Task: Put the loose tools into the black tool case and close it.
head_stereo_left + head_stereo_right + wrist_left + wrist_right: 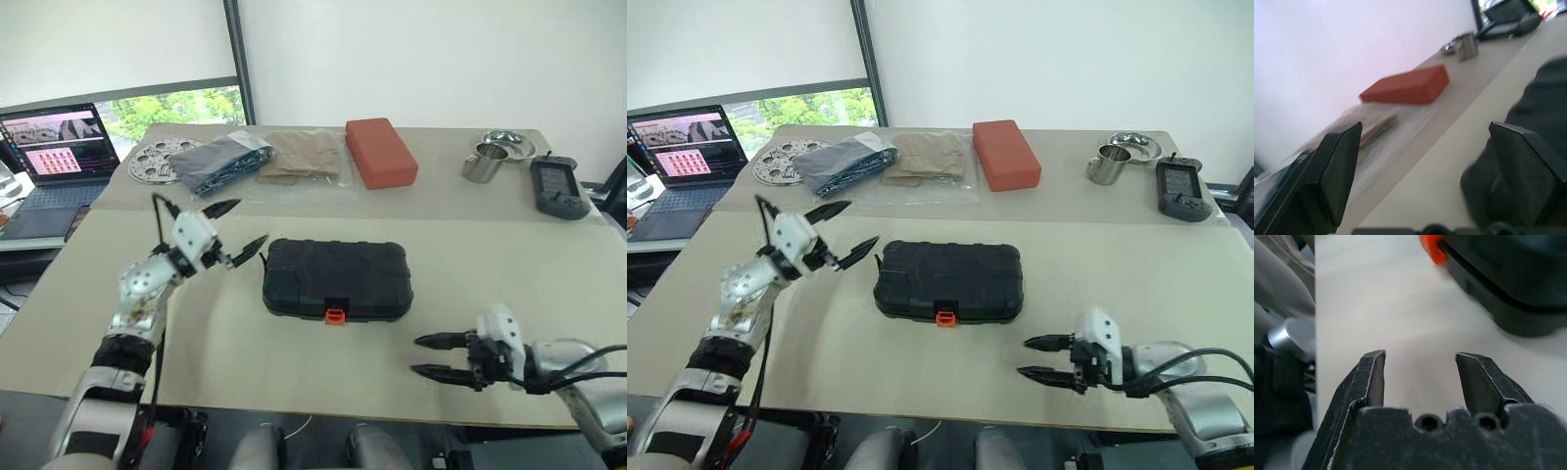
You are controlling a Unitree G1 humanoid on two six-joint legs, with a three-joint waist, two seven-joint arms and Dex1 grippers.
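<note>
The black tool case [336, 277] lies shut in the middle of the table, its orange latch [335, 315] facing the front edge. My left gripper [245, 223] hovers just left of the case's back left corner, open wide and empty, its fingertips pointing toward the case. In the left wrist view the case [1542, 98] sits by one of the fingers [1528, 171]. My right gripper [415, 355] is low near the table's front edge, right of the latch, open and empty, pointing left. The right wrist view shows the case [1513, 279] and latch [1431, 247] beyond it. The loose tools are out of view.
Along the back of the table lie a perforated metal disc [157, 159], clear bags of folded cloth [265, 162], a red-brown block [380, 151], a steel cup [485, 162] with a small bowl [509, 144], and a dark handheld device [558, 186]. A laptop [59, 147] stands far left.
</note>
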